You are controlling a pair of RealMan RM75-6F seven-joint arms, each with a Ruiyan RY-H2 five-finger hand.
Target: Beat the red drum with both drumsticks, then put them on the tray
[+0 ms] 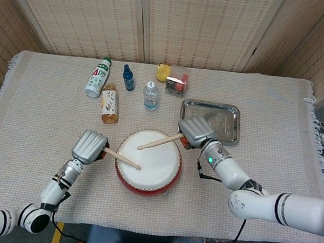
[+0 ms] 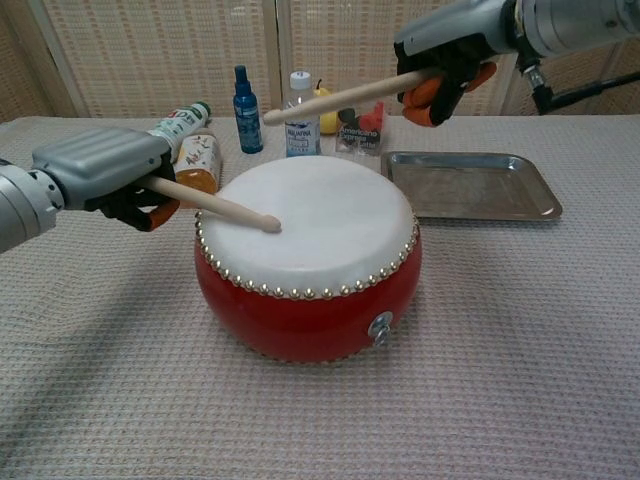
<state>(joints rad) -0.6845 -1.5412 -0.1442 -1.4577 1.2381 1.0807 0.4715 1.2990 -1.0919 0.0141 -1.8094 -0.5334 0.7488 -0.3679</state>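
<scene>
Striking drum [image 2: 305, 262]; tray [image 2: 470, 186] holds nothing.

Glossy red drum [image 2: 305, 310]; shiny metal tray [image 2: 470, 186]; woven cloth [image 2: 500, 380].

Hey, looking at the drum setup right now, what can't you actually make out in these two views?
- Left drumstick grip end: hidden inside the left hand in both views.
- Tip contact with the red drum: chest view, it looks down on the skin, but actual touch is uncertain.
- Small items behind the water bottle: chest view, partly blocked by the bottle and the right drumstick.
- Bottle labels: head view, too small to read.
</scene>
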